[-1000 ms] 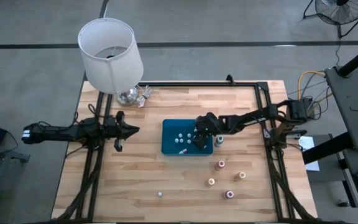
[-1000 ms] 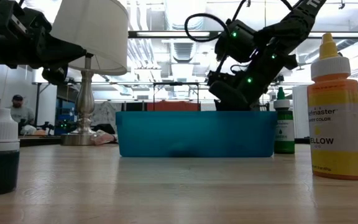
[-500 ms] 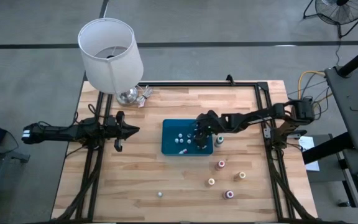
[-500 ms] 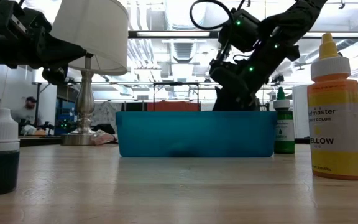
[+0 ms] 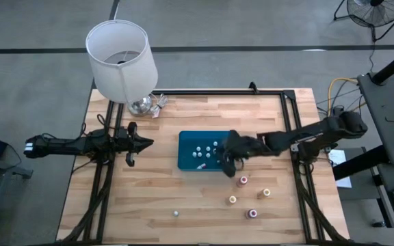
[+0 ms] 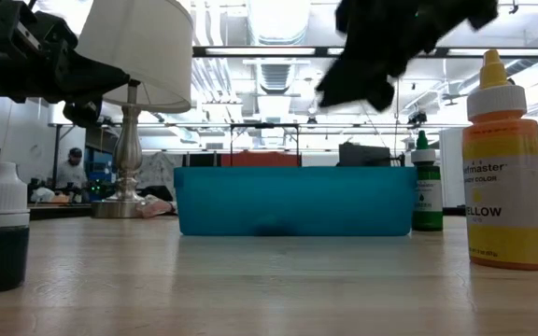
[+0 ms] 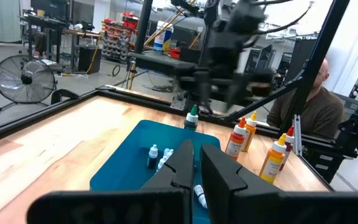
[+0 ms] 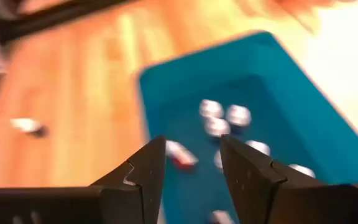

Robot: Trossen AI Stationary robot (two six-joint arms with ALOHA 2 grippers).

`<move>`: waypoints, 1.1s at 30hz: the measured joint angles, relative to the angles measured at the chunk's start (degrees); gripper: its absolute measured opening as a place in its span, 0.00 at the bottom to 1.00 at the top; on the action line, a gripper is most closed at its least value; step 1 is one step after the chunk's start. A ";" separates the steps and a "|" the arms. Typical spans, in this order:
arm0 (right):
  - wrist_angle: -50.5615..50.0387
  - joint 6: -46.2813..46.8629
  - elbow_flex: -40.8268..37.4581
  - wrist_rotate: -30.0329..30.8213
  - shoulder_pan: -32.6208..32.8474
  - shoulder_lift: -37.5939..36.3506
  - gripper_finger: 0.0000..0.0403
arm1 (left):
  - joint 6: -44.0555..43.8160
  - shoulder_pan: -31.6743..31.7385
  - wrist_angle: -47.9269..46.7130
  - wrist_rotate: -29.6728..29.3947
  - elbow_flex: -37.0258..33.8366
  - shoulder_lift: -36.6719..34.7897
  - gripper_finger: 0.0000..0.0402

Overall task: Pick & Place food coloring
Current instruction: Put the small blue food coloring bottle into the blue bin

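right gripper [image 8: 188,163] over blue tray [image 8: 303,118], fingers apart, holding nothing, left gripper [image 7: 194,168] closed

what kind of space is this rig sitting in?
Probably a robotics lab or workshop, not a home. The wooden table sits on bare concrete, with a floor fan and equipment-stacked racks behind it, exposed ceiling lights and ducts, and a person seated nearby.

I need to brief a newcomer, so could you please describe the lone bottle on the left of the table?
Start from the blue tray in the middle of the wooden table. Towards the near edge stands one small white-capped bottle, alone, well apart from the coloured-top bottles clustered on the right.
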 joint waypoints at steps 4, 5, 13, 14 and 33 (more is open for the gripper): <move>-0.35 -1.35 4.52 -2.23 4.94 0.54 0.36 | 0.00 -0.02 -0.02 -0.01 0.00 0.00 0.00; -0.66 -1.75 6.19 -3.38 5.62 1.23 0.36 | -0.02 0.00 0.00 -0.01 0.00 0.00 0.00; -10.89 -9.46 23.05 -10.03 8.26 11.03 0.39 | -0.01 -0.02 -0.01 -0.01 0.00 0.00 0.00; -11.94 -10.98 25.15 -10.54 8.62 12.62 0.40 | -0.02 -0.01 -0.02 -0.01 0.00 0.00 0.00; -17.41 -25.34 47.02 -22.13 11.73 34.46 0.61 | -0.01 0.00 -0.08 0.01 0.00 0.04 0.00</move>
